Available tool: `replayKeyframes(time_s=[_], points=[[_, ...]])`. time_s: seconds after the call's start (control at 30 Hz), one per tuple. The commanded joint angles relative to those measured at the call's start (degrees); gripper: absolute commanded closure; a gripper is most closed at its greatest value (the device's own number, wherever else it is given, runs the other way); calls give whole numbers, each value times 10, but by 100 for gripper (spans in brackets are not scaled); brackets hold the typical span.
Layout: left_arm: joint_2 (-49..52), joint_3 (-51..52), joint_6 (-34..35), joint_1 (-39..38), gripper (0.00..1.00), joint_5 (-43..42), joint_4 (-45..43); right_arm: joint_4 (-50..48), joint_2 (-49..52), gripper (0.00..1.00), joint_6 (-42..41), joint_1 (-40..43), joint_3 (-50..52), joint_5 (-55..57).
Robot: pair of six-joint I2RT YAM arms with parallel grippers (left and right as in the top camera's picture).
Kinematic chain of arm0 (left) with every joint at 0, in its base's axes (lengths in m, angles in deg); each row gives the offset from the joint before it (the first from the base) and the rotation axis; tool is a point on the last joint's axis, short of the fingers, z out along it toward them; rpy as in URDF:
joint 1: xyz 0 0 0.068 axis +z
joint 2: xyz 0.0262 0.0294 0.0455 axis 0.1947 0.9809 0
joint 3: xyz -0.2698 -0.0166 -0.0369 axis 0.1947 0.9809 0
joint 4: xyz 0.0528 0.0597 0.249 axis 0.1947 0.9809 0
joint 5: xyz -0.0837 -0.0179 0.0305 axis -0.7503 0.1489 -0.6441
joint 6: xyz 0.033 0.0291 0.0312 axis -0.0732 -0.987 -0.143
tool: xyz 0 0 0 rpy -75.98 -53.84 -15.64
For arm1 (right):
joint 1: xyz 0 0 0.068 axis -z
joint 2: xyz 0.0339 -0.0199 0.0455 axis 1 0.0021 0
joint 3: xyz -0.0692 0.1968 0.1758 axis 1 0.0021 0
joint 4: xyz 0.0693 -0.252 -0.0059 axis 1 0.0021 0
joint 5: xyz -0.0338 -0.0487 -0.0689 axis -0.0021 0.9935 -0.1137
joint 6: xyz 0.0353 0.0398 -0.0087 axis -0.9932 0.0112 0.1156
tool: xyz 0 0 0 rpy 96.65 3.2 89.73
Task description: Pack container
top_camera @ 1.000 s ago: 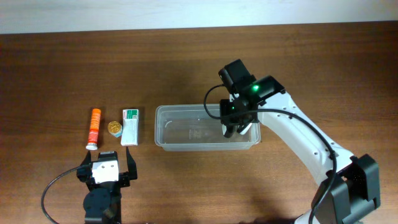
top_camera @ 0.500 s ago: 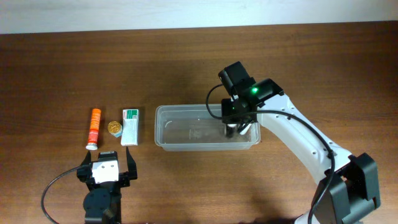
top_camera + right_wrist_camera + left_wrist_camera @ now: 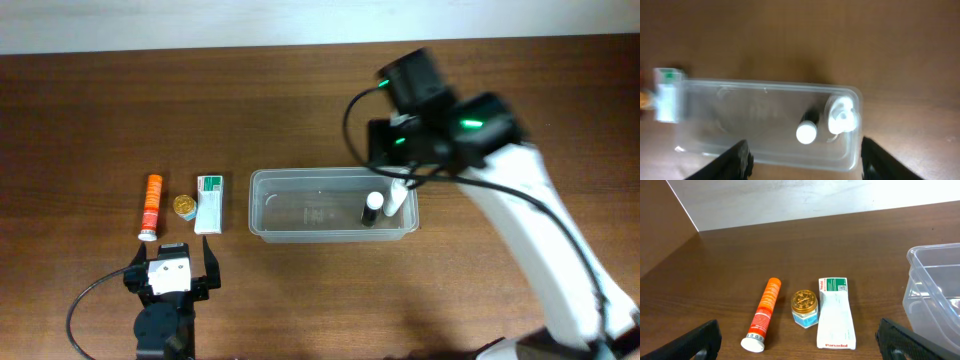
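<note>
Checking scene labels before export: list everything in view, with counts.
table: 1, brown wood, under everything
container: 1, clear plastic, centre of the table
small bottle: 1, dark with a white cap, inside the container near its right end
white item: 1, white, inside the container beside the small bottle; too blurred to identify
orange tube: 1, orange with a white cap, lying on the table left of the container
small jar: 1, gold lid, between the orange tube and the box
box: 1, white and green, just left of the container
left gripper: 1, dark, open, near the three loose items
right gripper: 1, dark, open, above the container
</note>
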Motion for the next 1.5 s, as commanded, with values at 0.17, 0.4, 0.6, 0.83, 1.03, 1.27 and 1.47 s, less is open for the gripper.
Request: replayKeyframes(time_s=[0.17,0.4,0.6,0.83,1.03,1.27,1.47], points=[[-1,2,7,3,0,-4,-28,74,-73,26,-5,198,-87,9],[-1,2,7,3,0,-23,-33,85,-73,1,-5,395,-87,-61],[0,5,8,3,0,-115,-8,104,-55,2,-5,452,-87,-61],[7,-5,66,3,0,-180,-55,105,-42,2,-5,452,-87,-61],[58,-134,154,5,0,-92,0,105,-41,2,-5,452,-87,-61],[295,-403,152,39,0,20,156,105,-41,2,-5,452,-87,-61],[523,-591,108,165,0,-45,260,105,-41,2,-5,452,-87,-61]])
